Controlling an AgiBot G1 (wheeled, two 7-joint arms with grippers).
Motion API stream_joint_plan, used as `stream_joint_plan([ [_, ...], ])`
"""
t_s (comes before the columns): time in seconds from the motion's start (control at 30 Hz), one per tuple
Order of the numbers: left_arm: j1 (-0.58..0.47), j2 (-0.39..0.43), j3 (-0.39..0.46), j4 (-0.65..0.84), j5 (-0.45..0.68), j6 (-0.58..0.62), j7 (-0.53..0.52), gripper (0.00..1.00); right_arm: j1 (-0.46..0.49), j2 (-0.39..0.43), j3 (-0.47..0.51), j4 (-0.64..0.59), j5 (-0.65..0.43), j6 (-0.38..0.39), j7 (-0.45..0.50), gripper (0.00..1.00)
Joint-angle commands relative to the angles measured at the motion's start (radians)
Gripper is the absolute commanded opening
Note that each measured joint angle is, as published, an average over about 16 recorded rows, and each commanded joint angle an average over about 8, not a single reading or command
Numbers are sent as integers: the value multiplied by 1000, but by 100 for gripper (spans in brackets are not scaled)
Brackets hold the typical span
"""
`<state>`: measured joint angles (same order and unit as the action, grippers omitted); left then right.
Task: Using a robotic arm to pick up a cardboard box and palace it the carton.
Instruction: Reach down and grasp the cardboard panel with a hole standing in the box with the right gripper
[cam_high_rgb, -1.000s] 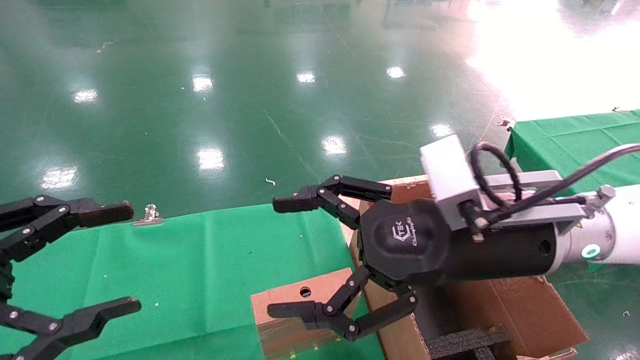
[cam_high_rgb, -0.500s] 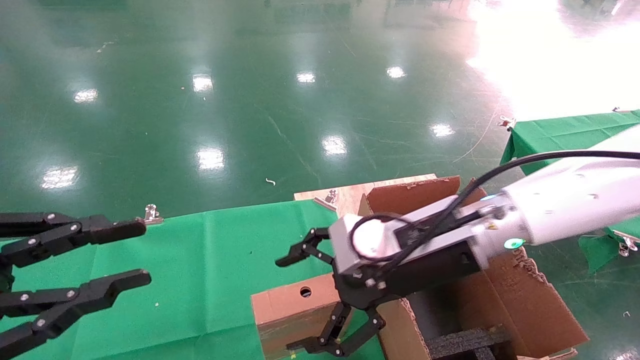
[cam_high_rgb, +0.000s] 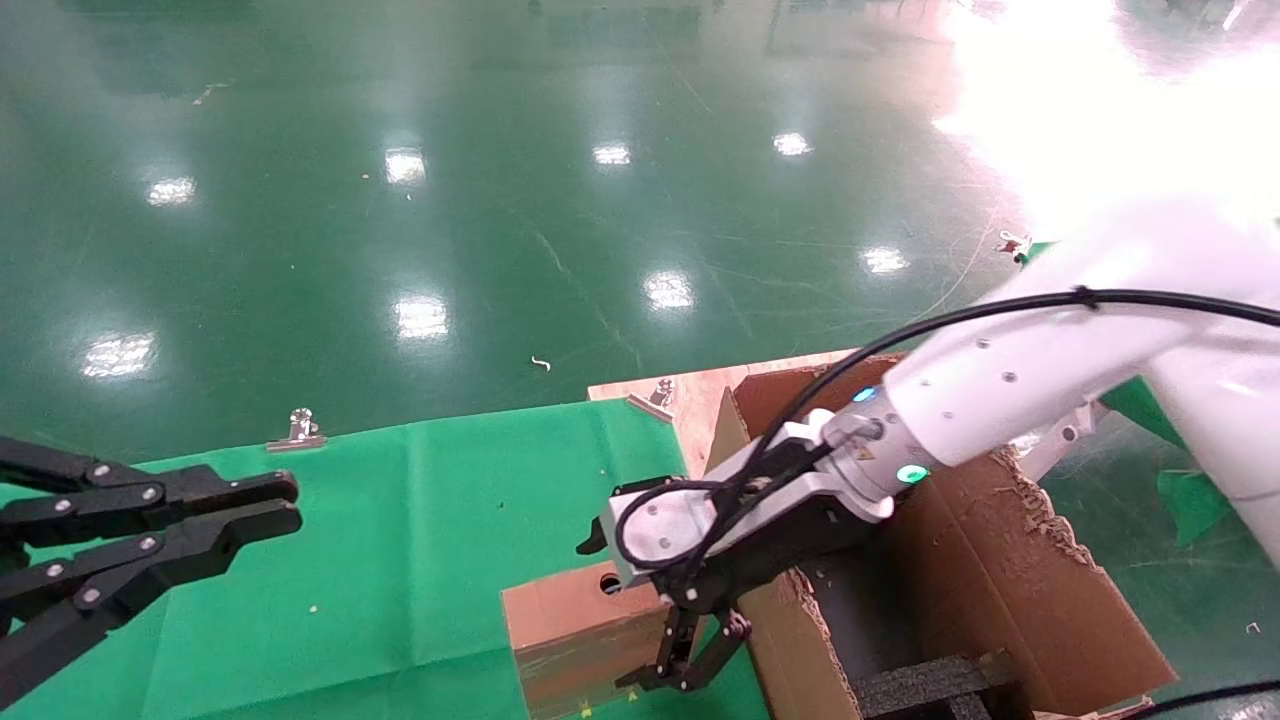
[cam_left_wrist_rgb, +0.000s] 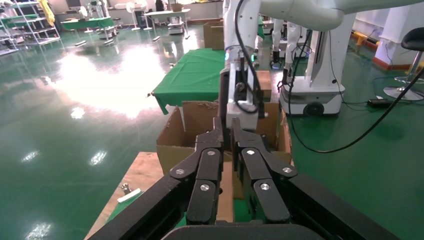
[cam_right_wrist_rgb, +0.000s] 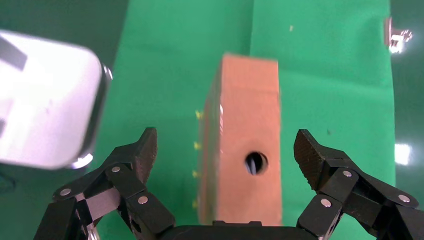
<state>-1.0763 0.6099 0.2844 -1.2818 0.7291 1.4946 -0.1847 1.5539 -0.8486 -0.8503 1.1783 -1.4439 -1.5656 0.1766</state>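
The cardboard box (cam_high_rgb: 575, 625) lies on the green cloth (cam_high_rgb: 400, 540), at about 6 o'clock in the head view, with a round hole in its top. The right gripper (cam_right_wrist_rgb: 227, 155) hangs over it with its fingers spread wide, one on each side of the box, not touching it. Just beside the box, at its 3 o'clock, stands the carton (cam_high_rgb: 1010, 590), open on top, with black foam blocks (cam_high_rgb: 935, 680) inside. The left gripper (cam_high_rgb: 275, 505) waits at 9 o'clock, fingers close together.
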Motion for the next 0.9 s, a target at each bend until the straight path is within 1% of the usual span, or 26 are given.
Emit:
stream_joint_plan([
  [0.03,0,0,0,0,0,0,0,0,20,-22,-26,-9,-38,2,-2,100],
  [0.07,0,0,0,0,0,0,0,0,28,-31,-36,-13,-52,2,-2,100],
  [0.1,0,0,0,0,0,0,0,3,36,-39,-46,-17,-66,2,-2,100],
  [0.33,0,0,1,0,-1,0,0,89,75,-86,-112,-28,-133,0,-19,100],
  [0.37,0,0,1,0,-1,0,0,99,78,-90,-119,-28,-138,1,-22,100],
  [0.4,0,0,1,0,-1,0,0,100,81,-95,-126,-28,-142,1,-26,100],
  [0.43,0,0,1,0,-1,0,0,100,83,-98,-132,-27,-146,2,-30,96],
  [0.47,0,0,1,0,-1,0,1,100,86,-100,-137,-26,-148,2,-32,88],
  [0.67,0,-1,1,0,-1,-1,1,100,94,-114,-163,-28,-163,2,-42,13],
  [0.7,0,-1,1,0,-1,-1,1,100,94,-115,-165,-29,-164,2,-42,4],
  [0.73,0,-1,1,0,-1,-1,1,100,95,-117,-167,-29,-166,2,-42,0],
  [0.9,0,-1,1,0,-1,-1,1,100,93,-114,-163,-28,-163,2,-42,0],
])
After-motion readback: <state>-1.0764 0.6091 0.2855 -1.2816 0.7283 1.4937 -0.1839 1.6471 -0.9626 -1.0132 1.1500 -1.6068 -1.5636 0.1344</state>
